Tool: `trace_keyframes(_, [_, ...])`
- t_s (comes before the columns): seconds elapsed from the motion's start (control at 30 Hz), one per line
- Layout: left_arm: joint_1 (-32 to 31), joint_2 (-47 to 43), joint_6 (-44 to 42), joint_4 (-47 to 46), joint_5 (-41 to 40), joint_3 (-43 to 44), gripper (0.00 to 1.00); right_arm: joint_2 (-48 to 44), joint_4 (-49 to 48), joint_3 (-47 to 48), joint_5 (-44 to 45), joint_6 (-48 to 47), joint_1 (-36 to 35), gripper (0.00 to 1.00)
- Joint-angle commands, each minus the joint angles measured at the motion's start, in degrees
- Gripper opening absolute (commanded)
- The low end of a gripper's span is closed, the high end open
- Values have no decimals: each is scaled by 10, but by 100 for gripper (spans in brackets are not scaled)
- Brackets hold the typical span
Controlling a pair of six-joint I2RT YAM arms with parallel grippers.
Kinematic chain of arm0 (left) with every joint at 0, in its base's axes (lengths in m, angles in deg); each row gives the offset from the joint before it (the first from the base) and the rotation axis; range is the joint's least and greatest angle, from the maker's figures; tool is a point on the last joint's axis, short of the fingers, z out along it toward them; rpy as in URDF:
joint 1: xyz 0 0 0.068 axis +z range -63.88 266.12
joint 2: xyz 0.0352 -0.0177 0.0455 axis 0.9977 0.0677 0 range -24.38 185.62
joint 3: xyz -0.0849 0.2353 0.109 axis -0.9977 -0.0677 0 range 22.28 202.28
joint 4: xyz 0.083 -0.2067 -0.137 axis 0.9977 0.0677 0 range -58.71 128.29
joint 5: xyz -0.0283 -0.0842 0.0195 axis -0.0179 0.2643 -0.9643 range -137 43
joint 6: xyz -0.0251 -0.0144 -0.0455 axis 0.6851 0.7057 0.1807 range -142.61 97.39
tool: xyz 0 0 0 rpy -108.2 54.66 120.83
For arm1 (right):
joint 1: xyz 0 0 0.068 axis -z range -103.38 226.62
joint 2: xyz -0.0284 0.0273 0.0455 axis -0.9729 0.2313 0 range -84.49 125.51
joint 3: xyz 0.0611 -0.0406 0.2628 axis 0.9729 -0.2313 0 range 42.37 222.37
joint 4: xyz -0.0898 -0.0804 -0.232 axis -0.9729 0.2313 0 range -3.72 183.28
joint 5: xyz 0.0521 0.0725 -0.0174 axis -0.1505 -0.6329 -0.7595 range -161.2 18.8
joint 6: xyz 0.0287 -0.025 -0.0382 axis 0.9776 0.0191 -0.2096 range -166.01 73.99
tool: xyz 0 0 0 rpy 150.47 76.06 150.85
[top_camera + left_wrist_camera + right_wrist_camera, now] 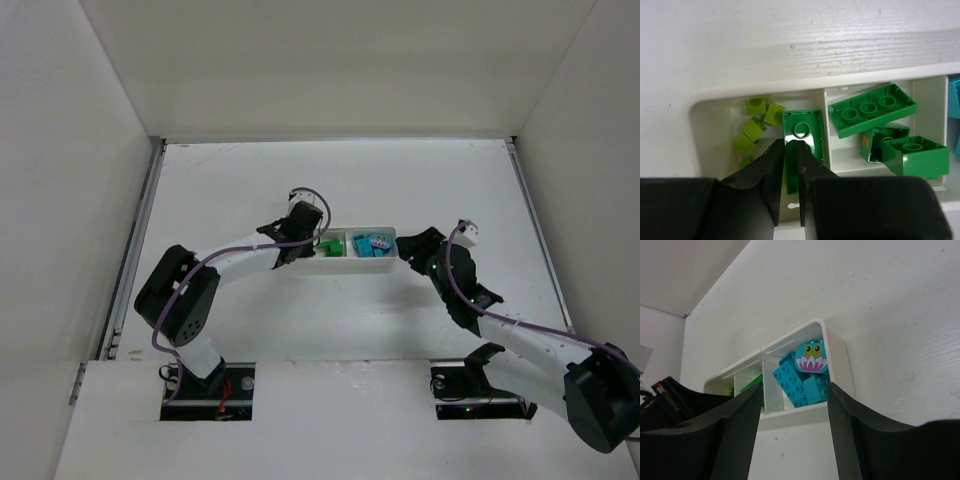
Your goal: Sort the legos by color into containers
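left hand (791,150) pinched on a dark green brick (802,131) misplaced among yellow-green cubes (754,129) in the tray (710,107), likely to re-sort it; right hand (795,390) half-spread, empty, idling beside the tray.

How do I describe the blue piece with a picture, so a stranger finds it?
Look at the white tray mid-table, then its end compartment nearest the right claw, full of light blue bricks. The piece on top alone shows a yellow face over a pink flower.
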Motion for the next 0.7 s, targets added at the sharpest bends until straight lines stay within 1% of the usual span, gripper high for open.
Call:
trace_keyframes(0.0, [-3,-58,-9,-6,-32,-2,2,2,-32,9,-1,2,-7,60])
trace_keyframes(0.13, [-5,-86,-9,-6,-44,-8,2,8,-32,10,-1,2,-7,60])
trace_keyframes(0.43, [-5,-116,-5,-6,-41,-16,2,16,-38,11,-1,4,-10,60])
trace_keyframes(0.67, [-37,-102,19,-19,-21,12,4,16,-38,11,-1,4,-10,60])
